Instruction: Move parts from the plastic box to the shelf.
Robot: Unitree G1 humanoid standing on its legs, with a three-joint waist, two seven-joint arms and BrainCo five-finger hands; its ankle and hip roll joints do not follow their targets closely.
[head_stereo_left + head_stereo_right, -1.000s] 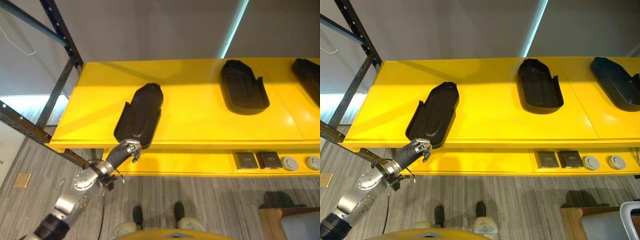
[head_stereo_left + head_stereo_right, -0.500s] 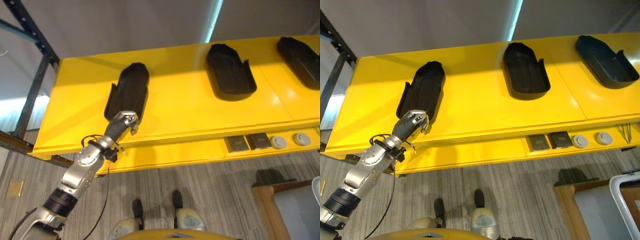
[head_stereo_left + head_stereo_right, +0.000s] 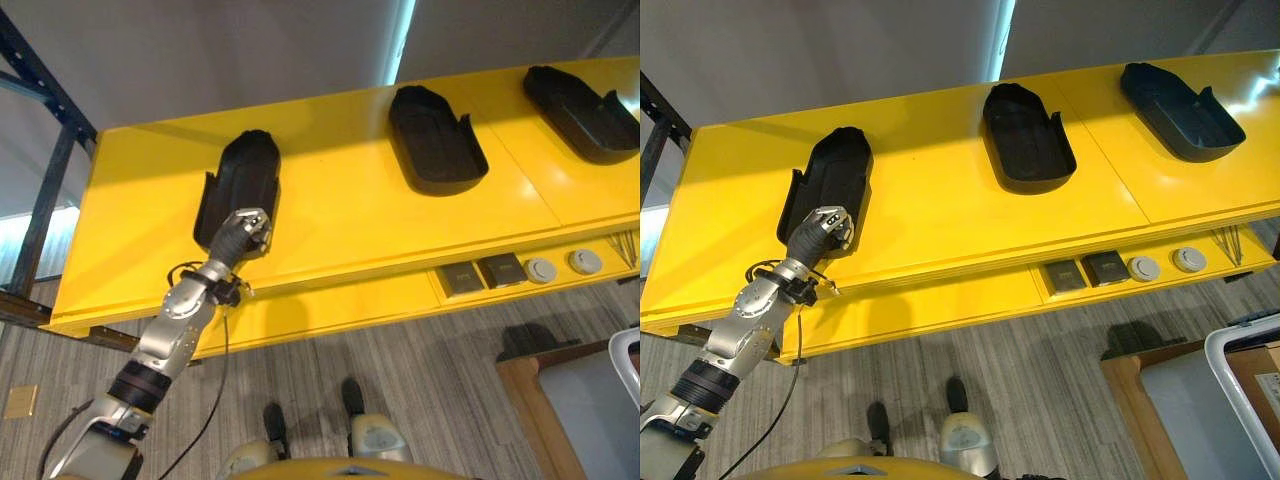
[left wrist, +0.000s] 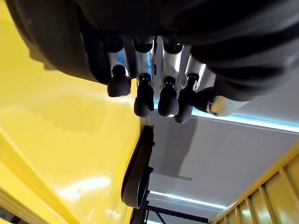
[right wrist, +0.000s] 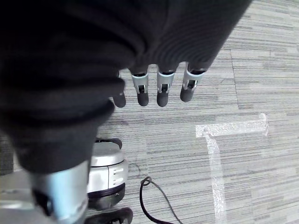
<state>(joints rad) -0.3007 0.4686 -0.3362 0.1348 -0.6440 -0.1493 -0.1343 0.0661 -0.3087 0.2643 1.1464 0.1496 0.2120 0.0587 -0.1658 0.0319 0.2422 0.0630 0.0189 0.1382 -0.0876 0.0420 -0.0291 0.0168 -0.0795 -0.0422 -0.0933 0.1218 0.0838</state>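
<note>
1. While my left robot hand point(image 3: 243, 232) reaches up over the front edge of the yellow shelf point(image 3: 340, 215), its fingers point(image 4: 145, 98) are curled inward, the dark tips bunched close together.
2. That robot hand sits at the near end of the leftmost black part point(image 3: 238, 185), and I cannot tell from the head views whether the fingers actually touch it; nothing is clamped between fingers and thumb in my left wrist view.
3. Lying flat on the shelf, the leftmost black part is a long, shallow tray-like shell, placed toward the shelf's left end with its long axis running from the front edge to the back edge, slightly slanted.
4. Near the shelf's middle rests a second black part point(image 3: 1028, 138), well apart from the first, with its long axis also running front to back.
5. Toward the shelf's right end lies a third black part point(image 3: 1181, 97), angled, close to the back edge.
6. Below the front edge, on a lower shelf, sit two dark square boxes point(image 3: 1084, 271) and two round pale discs point(image 3: 1166, 264), side by side toward the right end.
7. Down by my side, my right robot hand point(image 5: 159, 86) hangs over the grey striped floor point(image 5: 243, 154) with its fingers straight and relaxed, holding nothing.
</note>
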